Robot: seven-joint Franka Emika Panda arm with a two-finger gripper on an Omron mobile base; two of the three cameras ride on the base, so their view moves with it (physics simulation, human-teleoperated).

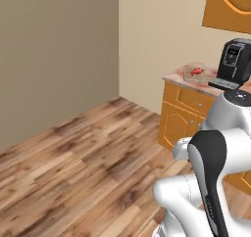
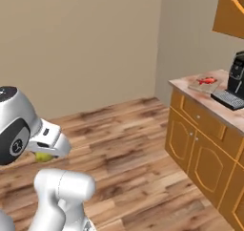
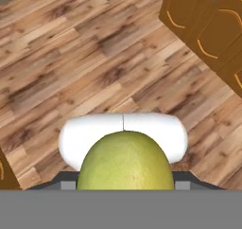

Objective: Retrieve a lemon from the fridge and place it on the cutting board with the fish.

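One smooth, dimpled yellow-green oval lemon [image 3: 125, 161] sits clamped in the two-finger gripper [image 2: 45, 153], its long axis running away from the hand camera, above the brown plank-grained wooden floor [image 3: 71, 57]. Farther off, on the speckled stone counter [image 2: 214, 103], the slender red-orange fish [image 2: 208, 80] lies on the flat rectangular cutting board [image 2: 202, 86], beside a black boxy coffee machine [image 1: 234, 63]. No writing is legible.

Both base cams sit behind arm, facing fwd/down; shared: wood floor [image 1: 83, 157], counter [image 2: 209, 99] at 2 o'clock. Hand cam looks down, lemon [image 3: 125, 162] v. close.
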